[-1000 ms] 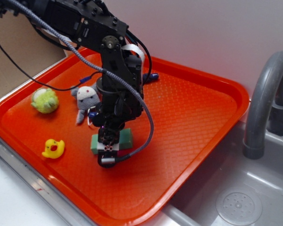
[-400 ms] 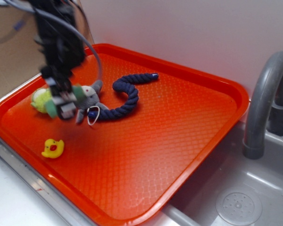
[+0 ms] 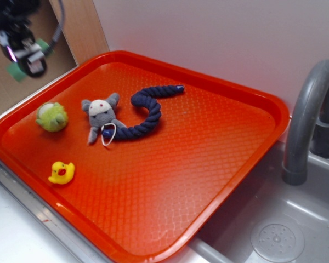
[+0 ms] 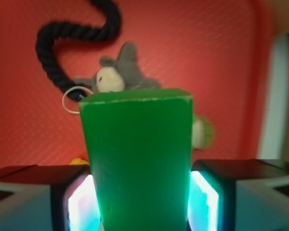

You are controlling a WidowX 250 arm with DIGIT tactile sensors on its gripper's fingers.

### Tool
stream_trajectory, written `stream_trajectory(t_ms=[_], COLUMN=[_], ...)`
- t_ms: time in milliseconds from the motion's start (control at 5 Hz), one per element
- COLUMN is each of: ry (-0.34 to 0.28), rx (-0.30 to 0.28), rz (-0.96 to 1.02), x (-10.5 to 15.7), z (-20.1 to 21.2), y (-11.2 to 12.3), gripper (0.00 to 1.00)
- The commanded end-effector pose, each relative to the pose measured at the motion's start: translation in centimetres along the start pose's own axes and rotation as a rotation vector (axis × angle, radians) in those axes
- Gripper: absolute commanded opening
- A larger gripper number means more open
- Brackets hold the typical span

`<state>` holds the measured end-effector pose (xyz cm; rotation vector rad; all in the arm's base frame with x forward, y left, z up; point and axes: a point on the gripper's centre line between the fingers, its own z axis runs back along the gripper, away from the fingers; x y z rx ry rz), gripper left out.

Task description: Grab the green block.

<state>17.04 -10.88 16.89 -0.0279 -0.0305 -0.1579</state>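
Orange-red textured plastic tray [image 3: 208, 164] fills the exterior view, and the black gripper [image 3: 23, 55] hangs high beyond its far left corner, clear of it, with the small matte green rectangular block [image 3: 15, 69] clamped between its jaws. On the tray lie a grey plush mouse [image 3: 100, 115], a dark blue twisted rope [image 3: 148, 112] touching the mouse, a fuzzy lime-green plush ball [image 3: 51, 116] near the left rim, and a small yellow rubber duck [image 3: 61, 172] by the front rim.

From the wrist view, the green block [image 4: 137, 163] stands squeezed between both lit pads [image 4: 79, 202], above the tray [image 4: 192, 57], with the mouse [image 4: 116, 77] and rope [image 4: 62, 36] below.
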Motion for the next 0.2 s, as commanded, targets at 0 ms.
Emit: stream_trajectory(t_ms=[0], ry=[-0.164], rx=[0.032], rz=[-0.057], x=[-2.25], z=[3.53], y=[-1.45], gripper=[0.00])
